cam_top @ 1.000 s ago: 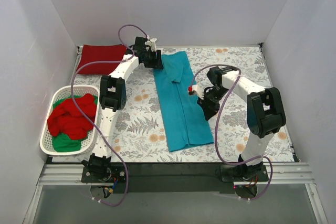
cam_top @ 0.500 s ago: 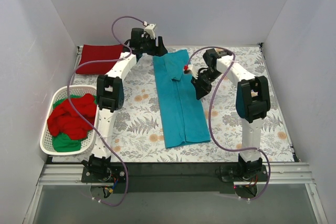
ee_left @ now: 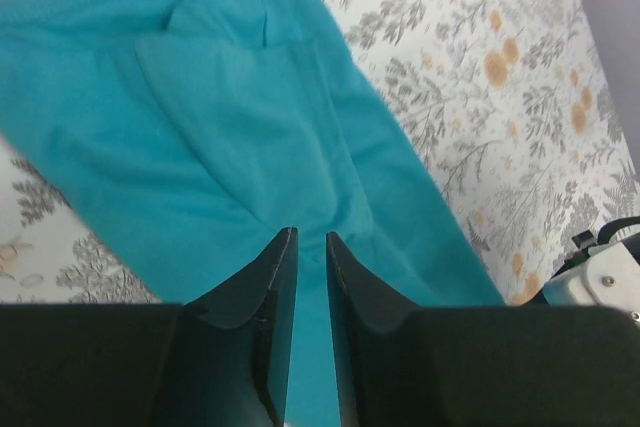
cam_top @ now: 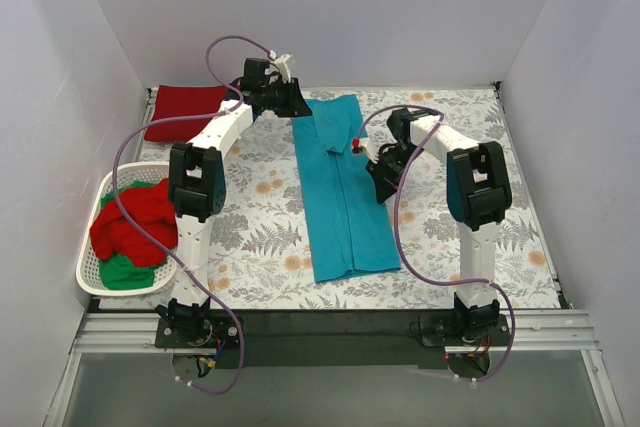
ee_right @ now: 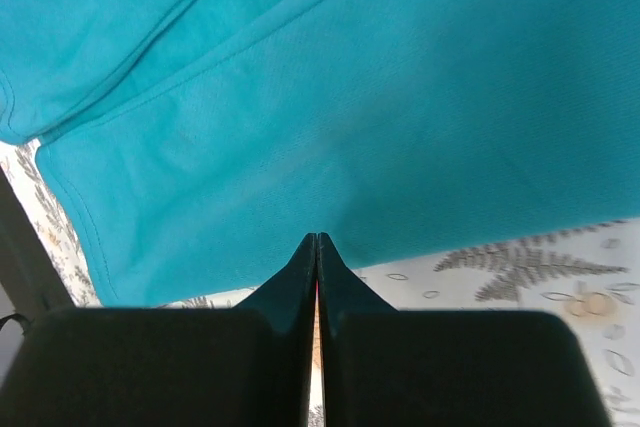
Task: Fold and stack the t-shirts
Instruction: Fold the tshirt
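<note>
Left claw (ee_left: 310, 235), barely parted, stretched over the teal t-shirt (ee_left: 240, 137); right claw (ee_right: 316, 239), pinched shut, angled down at its edge.

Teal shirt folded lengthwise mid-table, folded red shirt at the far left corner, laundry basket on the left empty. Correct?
No: the laundry basket is not empty. The top external view shows crumpled red t-shirts and a green t-shirt in it. The teal t-shirt and folded red t-shirt lie as you say.

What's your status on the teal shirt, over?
Left gripper slightly open, right gripper shut, both empty. Teal t-shirt folded lengthwise, flat on tablecloth. Nothing on it.
</note>
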`<action>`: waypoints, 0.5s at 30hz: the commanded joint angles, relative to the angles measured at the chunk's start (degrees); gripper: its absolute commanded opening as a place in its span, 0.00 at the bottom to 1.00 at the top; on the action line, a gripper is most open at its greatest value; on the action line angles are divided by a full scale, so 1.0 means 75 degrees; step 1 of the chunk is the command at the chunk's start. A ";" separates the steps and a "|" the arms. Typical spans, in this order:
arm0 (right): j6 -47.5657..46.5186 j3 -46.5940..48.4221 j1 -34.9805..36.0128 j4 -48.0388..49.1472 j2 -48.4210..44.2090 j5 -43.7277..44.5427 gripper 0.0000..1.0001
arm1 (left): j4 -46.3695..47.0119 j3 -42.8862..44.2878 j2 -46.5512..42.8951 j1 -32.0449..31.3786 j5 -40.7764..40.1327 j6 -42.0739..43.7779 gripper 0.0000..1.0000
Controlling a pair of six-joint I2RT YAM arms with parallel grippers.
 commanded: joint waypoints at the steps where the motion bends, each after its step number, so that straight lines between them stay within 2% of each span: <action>1: 0.0145 -0.0480 0.0073 0.0287 -0.0123 -0.0098 0.01 | -0.1207 0.0083 0.0012 -0.0012 0.0120 -0.0134 0.16; 8: 0.0473 -0.1360 0.0237 0.0827 -0.0275 -0.0285 0.01 | -0.2018 0.0037 0.0329 -0.0141 -0.0349 0.0357 0.14; 15: 0.0532 -0.1139 0.0319 0.0606 -0.0463 -0.0602 0.01 | -0.2394 0.0013 0.0915 -0.0223 -0.0502 0.0662 0.13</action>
